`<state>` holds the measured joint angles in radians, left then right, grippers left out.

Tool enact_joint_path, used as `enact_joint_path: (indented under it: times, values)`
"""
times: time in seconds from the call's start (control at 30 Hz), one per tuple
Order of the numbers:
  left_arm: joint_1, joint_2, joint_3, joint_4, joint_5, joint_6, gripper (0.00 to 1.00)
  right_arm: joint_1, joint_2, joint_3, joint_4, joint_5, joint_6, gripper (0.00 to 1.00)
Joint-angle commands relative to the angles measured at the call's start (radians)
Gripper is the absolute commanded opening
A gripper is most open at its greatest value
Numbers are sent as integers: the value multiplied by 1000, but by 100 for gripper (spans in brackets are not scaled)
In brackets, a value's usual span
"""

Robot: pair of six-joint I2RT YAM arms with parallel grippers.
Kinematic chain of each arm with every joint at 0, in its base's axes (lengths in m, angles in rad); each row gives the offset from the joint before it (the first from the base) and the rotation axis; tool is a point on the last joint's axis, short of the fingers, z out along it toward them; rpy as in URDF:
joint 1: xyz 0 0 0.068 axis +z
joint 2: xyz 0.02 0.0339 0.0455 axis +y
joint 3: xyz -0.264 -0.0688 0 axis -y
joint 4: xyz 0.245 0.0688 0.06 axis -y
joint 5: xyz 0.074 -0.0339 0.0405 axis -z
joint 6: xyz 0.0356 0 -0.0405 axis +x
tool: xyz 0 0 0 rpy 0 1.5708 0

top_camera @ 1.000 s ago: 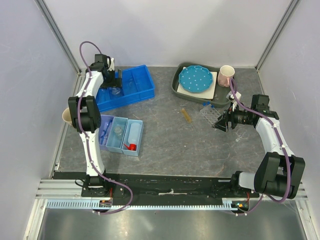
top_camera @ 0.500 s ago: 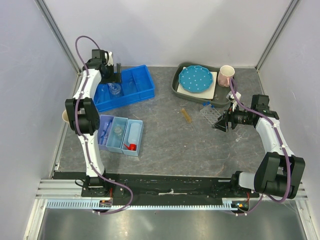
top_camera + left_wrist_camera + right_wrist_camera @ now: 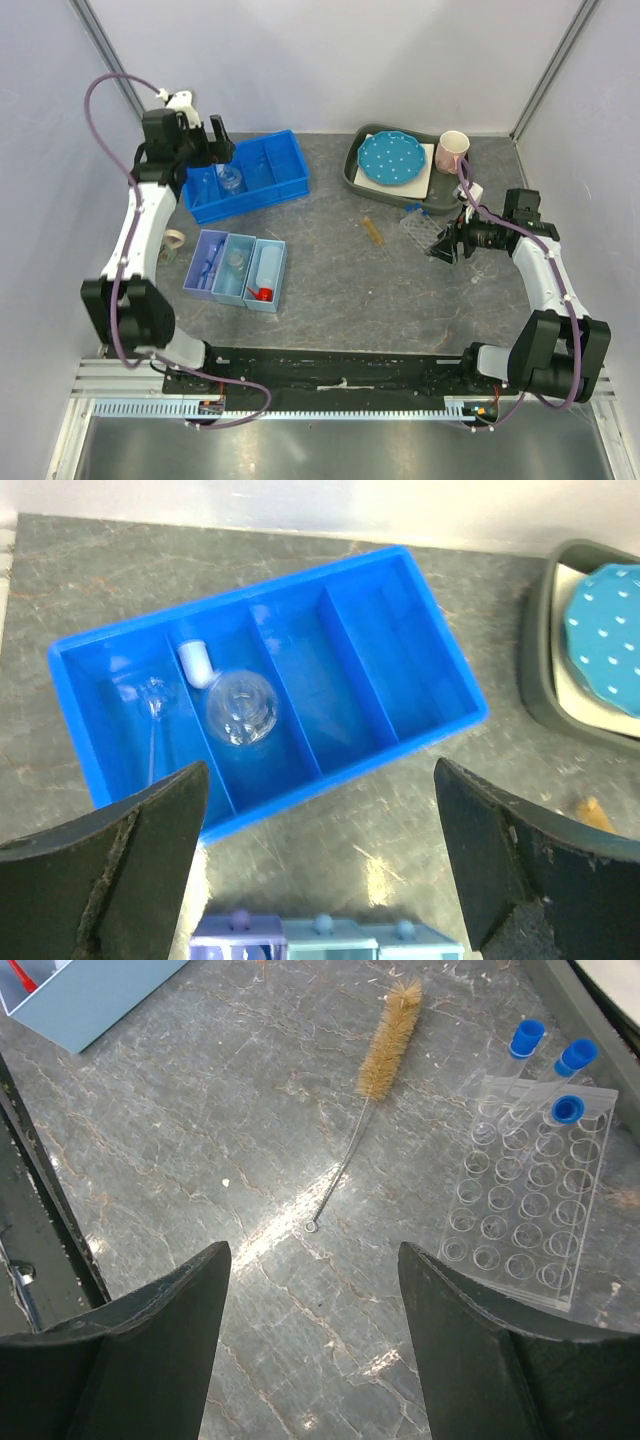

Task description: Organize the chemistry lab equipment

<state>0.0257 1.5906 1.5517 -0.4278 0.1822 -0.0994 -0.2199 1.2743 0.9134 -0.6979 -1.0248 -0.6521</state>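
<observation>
A round clear flask (image 3: 240, 706) with a white stopper lies in the blue bin (image 3: 420, 670), beside another clear glass piece (image 3: 153, 697) in the left compartment. My left gripper (image 3: 320, 880) hangs open and empty above the bin's near side (image 3: 218, 140). On the right, my right gripper (image 3: 315, 1360) is open over bare table (image 3: 443, 245). Ahead of it lie the amber brush (image 3: 387, 1040) on its wire handle and the clear tube rack (image 3: 530, 1210), which holds three blue-capped tubes (image 3: 560, 1080). The red-capped squeeze bottle (image 3: 262, 272) lies in a small light-blue bin.
Three small bins (image 3: 235, 265) stand side by side at front left. A grey tray (image 3: 352, 170) holds the polka-dot plate (image 3: 392, 158), with a pink mug (image 3: 452, 152) beside it. A beige mug (image 3: 172, 243) sits at the left edge.
My left arm has lifted up and back from the blue bin toward the left wall, leaving the flask in the bin. The right arm has not moved.
</observation>
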Motion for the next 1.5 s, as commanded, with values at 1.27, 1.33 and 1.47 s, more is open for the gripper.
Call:
enact_joint_path:
  times: [1.27,1.33,1.47]
  values:
    - [-142,-836,-831,189,330,-94,94,-225,75,133,-172,694,-24,81]
    - [-142,-837,-831,189,330,-95,94,-234,97,131,-163,692,-18,76]
    - [-144,-834,-834,189,338,-99,93,-234,125,120,-132,686,-1,72]
